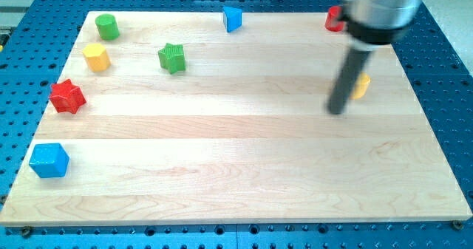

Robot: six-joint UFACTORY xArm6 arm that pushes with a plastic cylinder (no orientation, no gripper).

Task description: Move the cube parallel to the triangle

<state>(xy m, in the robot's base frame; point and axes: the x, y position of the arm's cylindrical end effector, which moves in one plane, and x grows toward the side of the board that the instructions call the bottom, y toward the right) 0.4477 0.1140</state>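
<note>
The blue cube point(49, 160) sits near the board's left edge toward the view's bottom. The blue triangle point(232, 18) sits at the view's top, near the middle. My tip point(338, 110) is on the right half of the board, far from both, just left of a yellow block point(361, 86) that the rod partly hides.
A green cylinder point(107, 27), a yellow hexagon block point(96, 57), a green star point(171, 58) and a red star point(67, 96) lie on the left half. A red block point(335, 18) sits at the top right, partly hidden by the arm. The wooden board point(236, 168) rests on a blue perforated table.
</note>
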